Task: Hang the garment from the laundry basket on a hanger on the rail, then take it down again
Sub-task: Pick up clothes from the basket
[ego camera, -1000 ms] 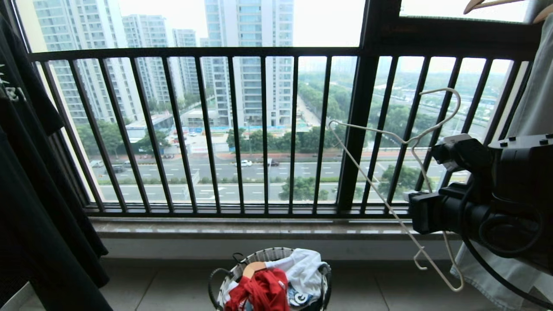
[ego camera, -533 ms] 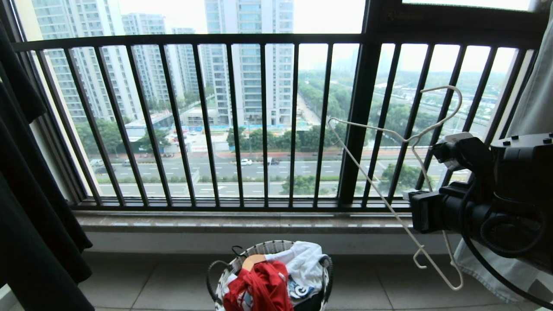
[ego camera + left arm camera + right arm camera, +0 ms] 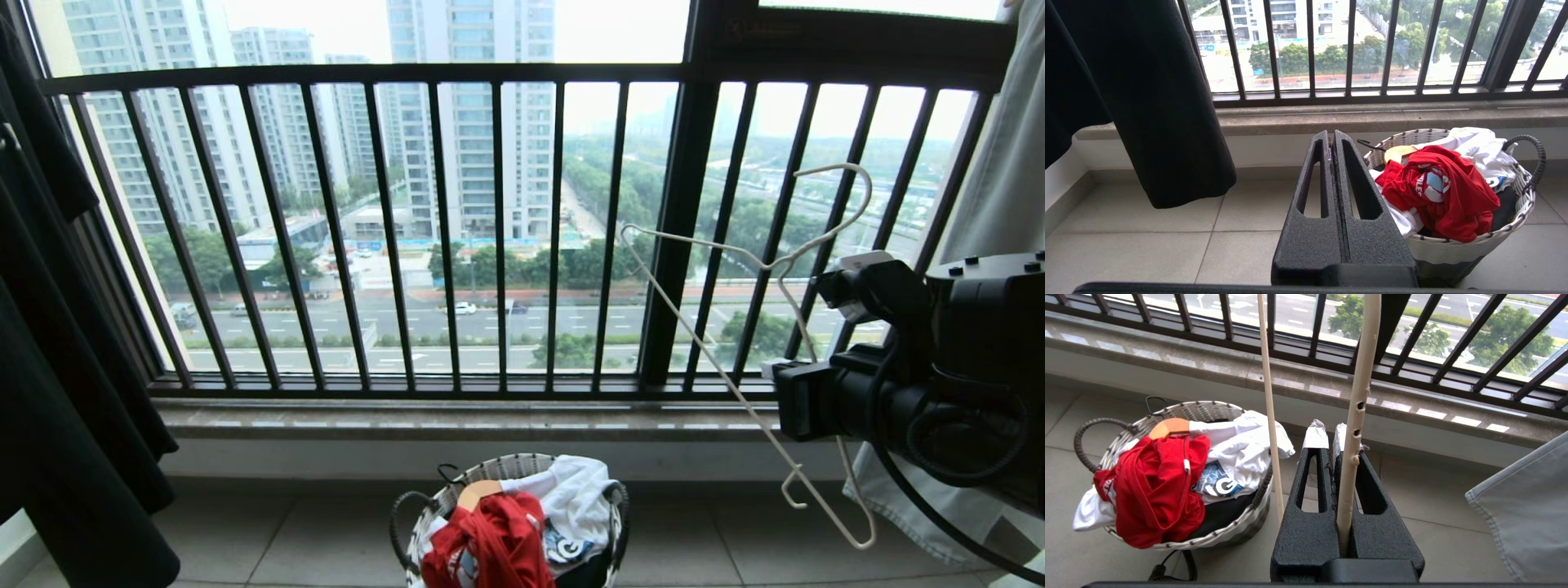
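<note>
The hanger (image 3: 1355, 412) is being held between the closed fingers of the right gripper (image 3: 1329, 437), its wire running up past the taped fingertips (image 3: 1315, 435); one hanger is being gripped, and in the head view it (image 3: 763, 265) is being carried tilted in front of the balcony railing (image 3: 498, 229). One laundry basket (image 3: 1180, 539) is being shown on the floor tiles (image 3: 1437, 539) beside and below this gripper, apart from it. In it, one red garment (image 3: 1151, 490) is being seen heaped on top, with one white printed shirt (image 3: 1237, 457) and one wooden hanger (image 3: 1169, 426) next to it. On the gripper's other side, one pale grey-blue garment (image 3: 1527, 506) is being seen hanging near. Bare tile is being left open between the gripper, the basket and the sill (image 3: 1412, 408).

The left gripper (image 3: 1332, 141) is being kept shut and empty, near the basket rim (image 3: 1461, 241). One black garment (image 3: 1147, 98) is being seen hanging beyond its other side, with open tile between.
</note>
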Robot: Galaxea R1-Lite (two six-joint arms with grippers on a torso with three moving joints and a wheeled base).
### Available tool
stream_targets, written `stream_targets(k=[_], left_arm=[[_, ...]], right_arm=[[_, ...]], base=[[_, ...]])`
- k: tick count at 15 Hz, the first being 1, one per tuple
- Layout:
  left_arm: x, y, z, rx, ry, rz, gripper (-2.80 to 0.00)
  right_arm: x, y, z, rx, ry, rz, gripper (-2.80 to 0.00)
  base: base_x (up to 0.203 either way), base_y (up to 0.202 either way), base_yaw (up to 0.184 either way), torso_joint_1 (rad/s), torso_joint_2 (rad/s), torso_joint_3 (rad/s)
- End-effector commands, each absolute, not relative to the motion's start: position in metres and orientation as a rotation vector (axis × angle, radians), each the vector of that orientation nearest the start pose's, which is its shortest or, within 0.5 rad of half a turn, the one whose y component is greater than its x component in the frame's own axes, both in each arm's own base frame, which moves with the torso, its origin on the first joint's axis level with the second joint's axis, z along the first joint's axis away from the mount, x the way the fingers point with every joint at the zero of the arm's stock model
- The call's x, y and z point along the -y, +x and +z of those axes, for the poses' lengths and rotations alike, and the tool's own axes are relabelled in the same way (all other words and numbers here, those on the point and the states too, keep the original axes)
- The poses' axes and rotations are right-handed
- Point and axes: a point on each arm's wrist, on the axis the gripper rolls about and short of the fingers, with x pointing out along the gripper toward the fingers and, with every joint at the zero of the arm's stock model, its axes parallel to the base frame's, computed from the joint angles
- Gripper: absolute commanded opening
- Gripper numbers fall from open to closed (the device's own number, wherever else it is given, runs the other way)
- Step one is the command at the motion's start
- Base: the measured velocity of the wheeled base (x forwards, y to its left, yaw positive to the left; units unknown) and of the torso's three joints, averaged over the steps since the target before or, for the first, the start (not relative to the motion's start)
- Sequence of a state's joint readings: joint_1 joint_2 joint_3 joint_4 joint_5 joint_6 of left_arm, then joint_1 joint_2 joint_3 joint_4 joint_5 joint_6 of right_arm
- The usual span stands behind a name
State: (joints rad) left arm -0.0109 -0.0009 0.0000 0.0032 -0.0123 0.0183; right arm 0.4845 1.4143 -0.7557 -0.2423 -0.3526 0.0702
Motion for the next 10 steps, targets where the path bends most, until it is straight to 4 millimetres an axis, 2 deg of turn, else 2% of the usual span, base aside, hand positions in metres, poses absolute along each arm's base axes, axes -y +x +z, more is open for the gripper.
stream_targets(k=[1,10], left_arm=[[0.0000,-0.0228,0.0752,-0.003,0.018,-0.023,-2.80],[0.0000,-0.0228,0.0752,-0.003,0.018,-0.023,-2.80]], right_arm=[[-0.1007,0.2079,0.2078,-0.385,-0.102,0.115,-2.80],[-0.1002,0.2078,0.2085,-0.383,-0.101,0.114,-2.80]], base=[[0.000,0.000,0.000,0.000,0.00,0.000],[0.000,0.000,0.000,0.000,0.00,0.000]])
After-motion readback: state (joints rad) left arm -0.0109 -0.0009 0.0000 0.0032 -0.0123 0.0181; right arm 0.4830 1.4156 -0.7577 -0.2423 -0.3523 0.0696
